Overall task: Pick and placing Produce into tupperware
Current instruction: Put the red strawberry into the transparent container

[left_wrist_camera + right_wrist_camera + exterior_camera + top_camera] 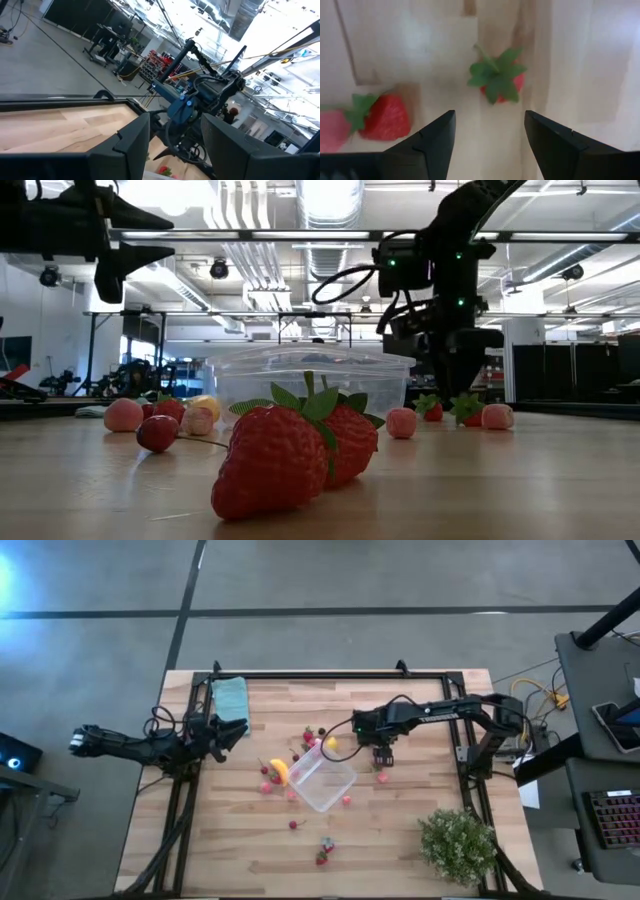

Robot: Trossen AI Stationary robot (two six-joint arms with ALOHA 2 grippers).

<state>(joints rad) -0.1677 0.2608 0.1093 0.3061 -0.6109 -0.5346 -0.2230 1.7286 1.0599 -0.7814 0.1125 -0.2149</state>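
Now the tub (323, 779) sits lidless near the counter's middle: clear thin plastic, roughly square with rounded corners, turned at an angle. Produce (279, 772) lies scattered around it, mostly red and pink pieces, with a yellow-orange one touching its left side. Just right of the tub the right gripper (384, 756) hangs low over the counter (400, 840), its dark, smooth-faced fingers spread apart and holding nothing. A strawberry (498, 82) with a green leafy cap lies on the wood just ahead of those fingers, untouched; a second one (387, 116) lies off to one side of it, beside a pink piece (331, 131). Nearest the low camera lie two big strawberries (290, 448), dimpled and glossy. The counter is pale wood planks inside a black frame. At the left edge the left gripper (228, 730) waits raised, fingers partly apart and empty, next to a folded teal cloth (230, 695). A bushy green plant (457, 845) stands at the near right corner.
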